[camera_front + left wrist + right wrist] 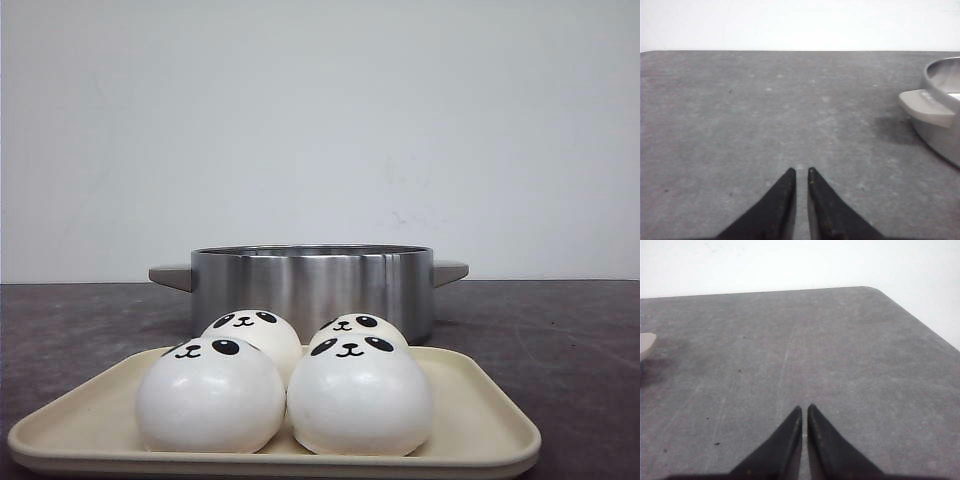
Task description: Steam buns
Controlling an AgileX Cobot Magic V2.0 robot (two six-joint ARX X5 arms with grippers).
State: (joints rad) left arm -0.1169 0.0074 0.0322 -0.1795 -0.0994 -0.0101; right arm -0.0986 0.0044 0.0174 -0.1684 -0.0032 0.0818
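Note:
Several white panda-faced buns sit together on a cream tray (480, 425) at the front of the table: front left bun (208, 395), front right bun (358, 397), back left bun (258, 335), back right bun (360, 328). A steel pot (310, 285) with grey handles stands just behind the tray. My left gripper (801, 171) is shut and empty over bare table, with the pot (942, 115) off to its side. My right gripper (804, 407) is shut and empty over bare table. Neither gripper shows in the front view.
The dark grey tabletop (560, 330) runs to a white wall. In the right wrist view the table's rounded far corner (872, 290) shows, and a grey pot handle tip (646, 344) sits at the frame edge.

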